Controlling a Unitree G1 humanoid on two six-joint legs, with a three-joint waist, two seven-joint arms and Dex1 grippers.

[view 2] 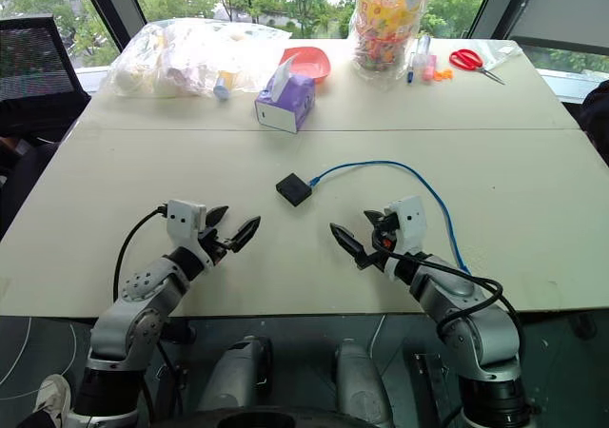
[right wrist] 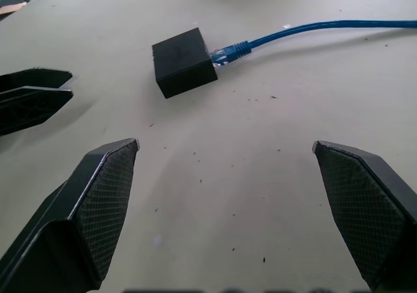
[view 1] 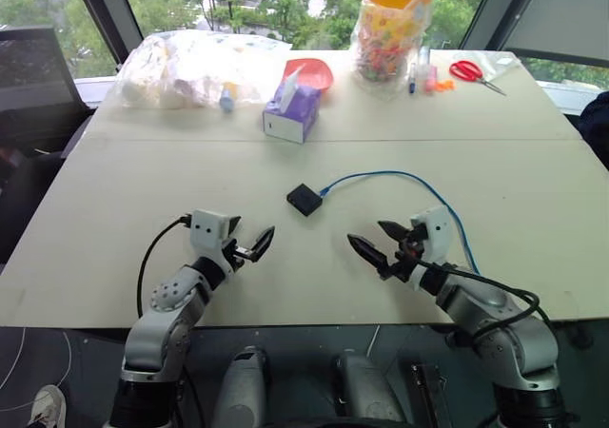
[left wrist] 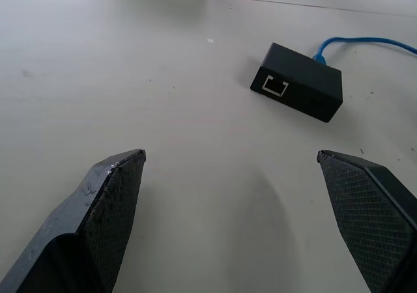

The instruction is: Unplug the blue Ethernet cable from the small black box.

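Note:
The small black box [view 1: 304, 199] lies flat in the middle of the table, with the blue Ethernet cable [view 1: 400, 174] plugged into its right side. The cable arcs to the right, then runs toward the front edge past my right arm. My left gripper [view 1: 249, 237] hovers open to the near left of the box, nothing between its fingers. My right gripper [view 1: 368, 234] hovers open to the near right, also empty. In the left wrist view the box [left wrist: 298, 83] shows a free port facing me. The right wrist view shows the plug seated in the box [right wrist: 184, 61].
At the back of the table stand a purple tissue box [view 1: 293, 112], a red bowl [view 1: 314, 70], a clear plastic bag [view 1: 195, 67], a jar of colourful bits [view 1: 390, 29] and red scissors [view 1: 471, 71]. The table's front edge [view 1: 314, 319] runs just under my wrists.

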